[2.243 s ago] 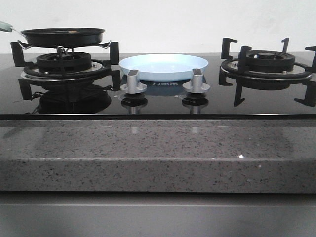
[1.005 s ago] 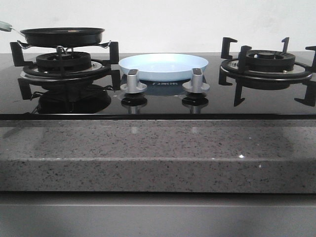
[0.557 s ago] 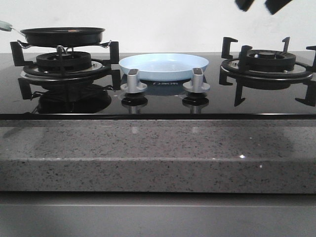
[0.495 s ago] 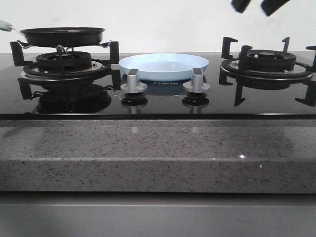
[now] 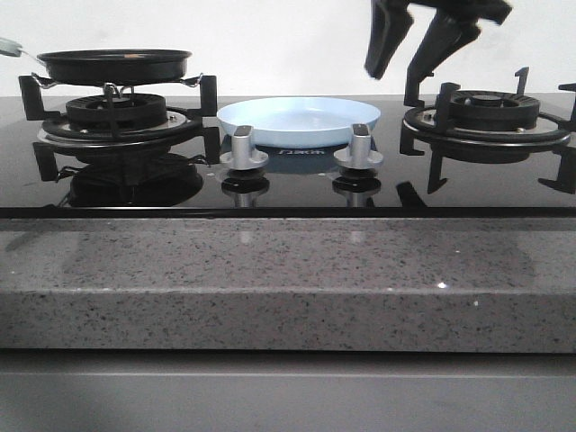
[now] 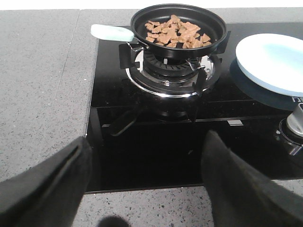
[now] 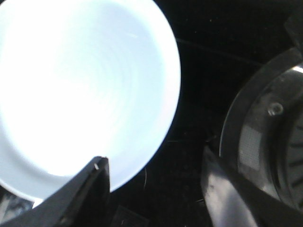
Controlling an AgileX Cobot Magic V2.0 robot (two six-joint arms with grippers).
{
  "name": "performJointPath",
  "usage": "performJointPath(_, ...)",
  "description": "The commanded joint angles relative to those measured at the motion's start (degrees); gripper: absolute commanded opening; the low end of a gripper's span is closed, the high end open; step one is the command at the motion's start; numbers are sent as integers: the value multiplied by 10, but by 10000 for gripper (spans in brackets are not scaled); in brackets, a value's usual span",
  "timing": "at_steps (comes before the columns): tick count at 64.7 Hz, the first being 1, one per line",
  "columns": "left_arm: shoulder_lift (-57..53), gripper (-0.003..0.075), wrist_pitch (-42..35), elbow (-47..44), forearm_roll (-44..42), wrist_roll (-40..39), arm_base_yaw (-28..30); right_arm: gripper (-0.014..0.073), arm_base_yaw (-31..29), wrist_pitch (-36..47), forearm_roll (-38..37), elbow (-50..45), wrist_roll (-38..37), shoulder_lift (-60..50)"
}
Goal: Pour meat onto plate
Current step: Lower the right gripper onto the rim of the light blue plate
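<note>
The meat, small reddish-brown chunks, lies in a black frying pan with a pale green handle on the left burner. From the front the pan shows only its rim, and the meat is hidden. The pale blue plate sits empty on the hob between the burners. My right gripper hangs open above the plate's right edge, one finger over the plate rim. My left gripper is open and empty over the counter, in front of the pan.
Two silver knobs stand in front of the plate. The right burner grate with raised black prongs is close beside my right gripper. A speckled granite counter runs along the front.
My right gripper has come down from the top edge of the front view toward the plate's right side. The pan and the plate have not moved.
</note>
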State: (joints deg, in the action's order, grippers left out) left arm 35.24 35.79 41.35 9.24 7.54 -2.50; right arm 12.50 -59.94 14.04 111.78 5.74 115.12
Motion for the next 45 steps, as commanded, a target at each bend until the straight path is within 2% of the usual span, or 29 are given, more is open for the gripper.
performJointPath(1, 5, 482, -42, 16, 9, 0, -4, 442, 1, 10, 13, 44, 9, -8)
performJointPath(14, 5, 482, -42, 16, 9, 0, -4, 401, 1, 7, 15, 80, 9, 33)
performJointPath(45, 5, 482, -41, 16, 9, 0, -4, 401, 1, 3, 32, 93, 9, 66)
